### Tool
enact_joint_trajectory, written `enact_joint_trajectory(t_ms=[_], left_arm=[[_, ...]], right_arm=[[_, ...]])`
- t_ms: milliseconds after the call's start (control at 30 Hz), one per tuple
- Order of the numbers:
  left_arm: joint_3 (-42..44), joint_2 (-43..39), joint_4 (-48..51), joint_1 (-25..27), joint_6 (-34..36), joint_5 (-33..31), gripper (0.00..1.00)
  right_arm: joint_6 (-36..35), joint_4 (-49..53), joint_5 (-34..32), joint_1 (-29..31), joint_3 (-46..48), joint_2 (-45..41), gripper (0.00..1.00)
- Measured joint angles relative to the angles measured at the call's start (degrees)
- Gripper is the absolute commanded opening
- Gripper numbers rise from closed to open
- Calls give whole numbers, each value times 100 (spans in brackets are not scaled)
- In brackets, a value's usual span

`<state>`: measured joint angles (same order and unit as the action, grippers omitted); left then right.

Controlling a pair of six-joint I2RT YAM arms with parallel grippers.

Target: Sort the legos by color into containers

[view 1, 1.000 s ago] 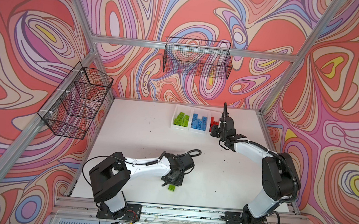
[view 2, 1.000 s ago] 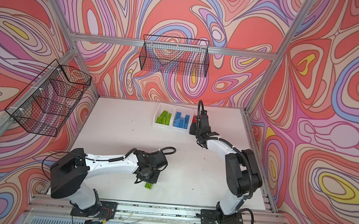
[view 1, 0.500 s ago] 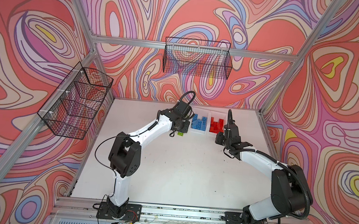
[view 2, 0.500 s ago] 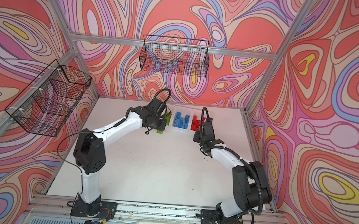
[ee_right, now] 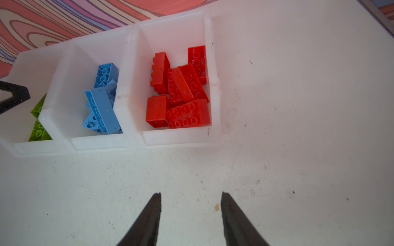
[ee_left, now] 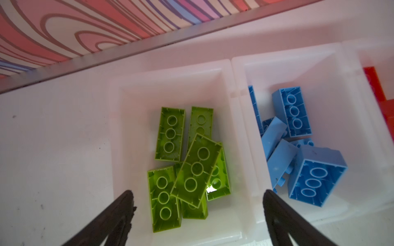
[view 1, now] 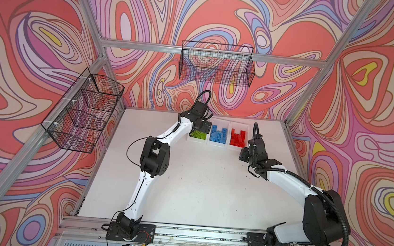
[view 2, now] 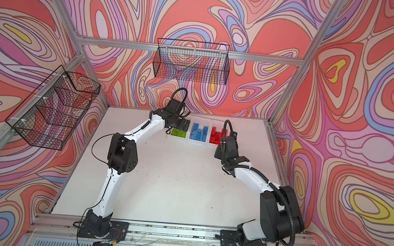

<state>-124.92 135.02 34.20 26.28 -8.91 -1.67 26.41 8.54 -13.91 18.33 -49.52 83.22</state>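
Three white containers [view 1: 217, 144] stand in a row at the back of the table. Green legos [ee_left: 191, 170] fill the left one [ee_left: 170, 70], blue legos [ee_left: 298, 149] the middle one [ee_right: 93, 144], and red legos [ee_right: 181, 91] the right one [ee_right: 177, 138]. My left gripper [ee_left: 198, 191] hangs wide open over the green pile, where one green brick lies tilted on top of the others, touching neither finger. In both top views it sits above that bin [view 1: 203, 126] [view 2: 181, 124]. My right gripper [ee_right: 190, 193] is open and empty over bare table in front of the red bin [view 1: 244, 153].
Black wire mesh baskets hang on the left wall [view 1: 84, 110] and the back wall [view 1: 217, 66]. The white table [view 1: 197, 182] spreads in front of the bins. An aluminium rail [view 1: 180, 230] with both arm bases runs along the front edge.
My left arm swung from the table's front to the green bin, and its gripper opened; the green brick now lies in the bin. My right gripper drew back from the red bin.
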Motion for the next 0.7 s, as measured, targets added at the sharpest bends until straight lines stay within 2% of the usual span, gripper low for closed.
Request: enact_joint_trajectory(t_ms=[100,200,333,433,533,700], left_arm=[[1117,-761,-529,-81,35,-142,100],[2732,-2020,-1274,-321,28,-214,100],[5058,-3967,-2780,-876,76,-507,100],[6623,-5095,-3816,-1176,186,-1034,100],[8006,-5705,-4660,-1316,260,-1602,100],[9637,-5925,-5460,-1464,356,-2245,100]], right_arm=[[-39,-9,-140,-2,0,0,54],[-114,-127,-389,-9,9,-13,56],[-249,-734,-870,-131,317,-225,57],[-372,-1460,-1377,-341,802,-428,58],[-516,-2277,-1808,-575,1338,-459,58],[-710,-3491,-2352,-911,2013,-212,58]])
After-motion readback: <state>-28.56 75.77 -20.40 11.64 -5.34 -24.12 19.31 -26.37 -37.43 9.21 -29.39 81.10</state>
